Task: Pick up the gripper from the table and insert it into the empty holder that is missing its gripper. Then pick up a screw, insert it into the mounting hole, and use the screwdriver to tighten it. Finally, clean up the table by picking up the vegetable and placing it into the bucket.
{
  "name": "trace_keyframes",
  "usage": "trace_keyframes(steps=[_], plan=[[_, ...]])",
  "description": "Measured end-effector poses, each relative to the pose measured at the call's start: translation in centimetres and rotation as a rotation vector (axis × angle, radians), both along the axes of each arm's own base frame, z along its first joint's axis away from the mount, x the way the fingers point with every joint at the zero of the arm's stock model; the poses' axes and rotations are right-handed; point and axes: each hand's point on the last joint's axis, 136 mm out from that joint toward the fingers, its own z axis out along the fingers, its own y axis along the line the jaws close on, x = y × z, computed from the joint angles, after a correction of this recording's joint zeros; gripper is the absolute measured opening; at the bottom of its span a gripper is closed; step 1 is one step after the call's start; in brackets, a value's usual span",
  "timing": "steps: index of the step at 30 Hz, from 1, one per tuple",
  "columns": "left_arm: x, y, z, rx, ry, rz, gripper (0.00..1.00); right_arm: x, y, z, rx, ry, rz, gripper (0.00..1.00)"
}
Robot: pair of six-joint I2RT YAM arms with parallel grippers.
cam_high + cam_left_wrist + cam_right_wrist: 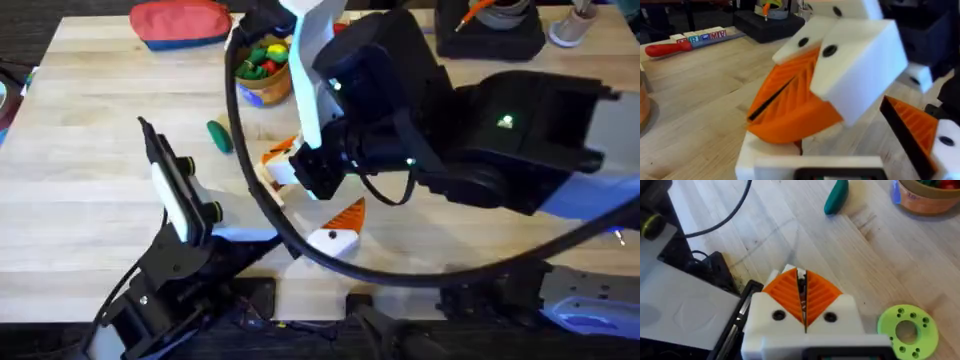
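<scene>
While the overhead view had the right arm looming dark across the middle, it still caught the vegetable (pixel 219 136) lying on the worktop (pixel 90 190) left of the bucket (pixel 265 75), which held bright toy pieces; a red pouch (pixel 180 23) sat at the far edge. One white block with an orange wedge (pixel 340 228) rested near the front edge. The right wrist view added a lime-green disc (pixel 907 328) beside the right claw (pixel 802 297), whose orange pads were clenched together with only a thin dark sliver between them. From the left wrist, the right claw (pixel 805 107) appeared, orange pads (pixel 790 107) nearly meeting; I could not tell whether it held anything. A red-handled screwdriver (pixel 670 48) lay far back.
</scene>
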Motion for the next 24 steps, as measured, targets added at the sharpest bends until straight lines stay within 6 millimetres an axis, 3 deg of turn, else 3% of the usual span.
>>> trace_keyframes(steps=[3,7,17,21,24], plan=[[0.0,0.0,0.0,0.0,0.0,0.0,0.987,0.0,0.0,0.0,-0.002,-0.001,-0.003,0.009],[-0.1,-0.1,0.0,0.0,-0.001,-0.006,0.987,-0.1,-0.3,0.1,-0.007,-0.007,-0.005,0.132],[-0.1,-0.1,0.0,0.004,-0.008,-0.008,0.987,-0.1,-1.1,1.9,0.017,-0.047,-0.018,0.743],[-0.1,-0.1,0.0,0.004,-0.008,-0.008,0.987,0.1,-2.5,3.5,0.038,-0.062,-0.043,0.894],[-0.1,-0.1,0.0,0.004,-0.008,-0.008,0.987,0.6,-5.1,5.1,0.053,-0.074,-0.095,0.96]])
